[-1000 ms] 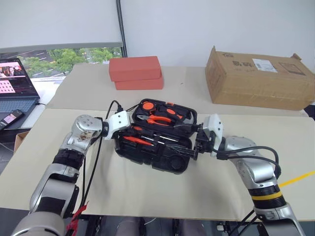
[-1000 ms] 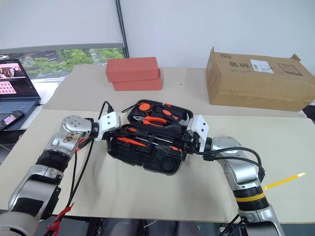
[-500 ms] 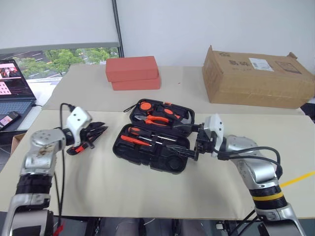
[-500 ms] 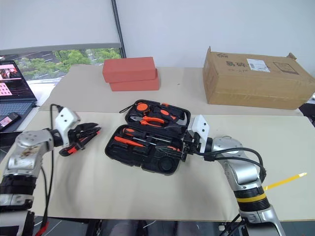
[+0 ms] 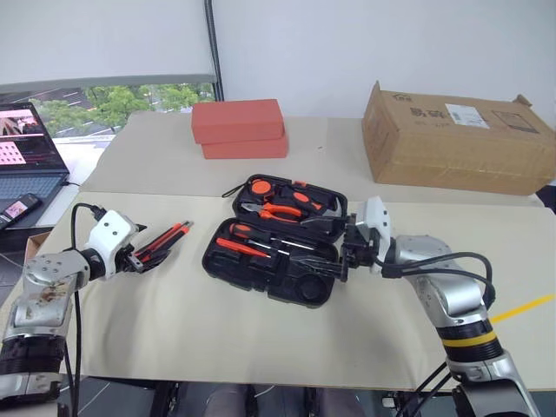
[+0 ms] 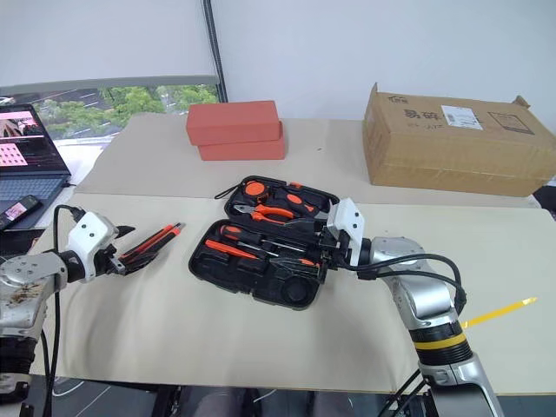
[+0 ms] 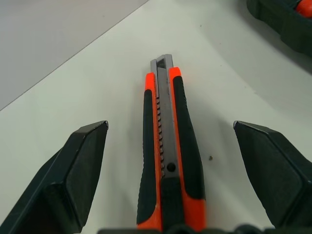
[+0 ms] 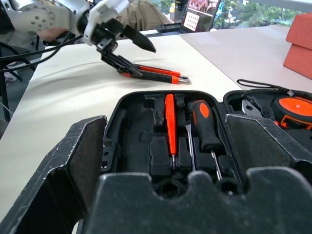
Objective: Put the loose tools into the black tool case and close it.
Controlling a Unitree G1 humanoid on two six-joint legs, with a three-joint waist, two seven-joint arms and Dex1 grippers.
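The black tool case [image 5: 300, 291] lies open mid-table, with a screwdriver [image 8: 204, 123] and a thin orange tester pen [image 8: 169, 124] in its slots. An orange-black utility knife [image 7: 168, 161] lies on the table left of the case. My left gripper [image 5: 148, 258] is open around the knife's handle end, its fingers [image 7: 80, 175] spread wide on either side. My right gripper [image 5: 347, 252] is open at the case's right end, and nothing stands between its fingers [image 8: 78, 170].
Two stacked red boxes [image 5: 239, 129] sit behind the case, with a brown cardboard box [image 5: 456, 139] at the back right. A laptop [image 5: 30, 143] and a phone [image 5: 17, 208] lie off the table's left side. Orange-handled pliers [image 5: 282, 211] rest in the lid.
My left gripper has swung left from the case's left end to the utility knife and has opened around it. The right gripper has stayed at the case.
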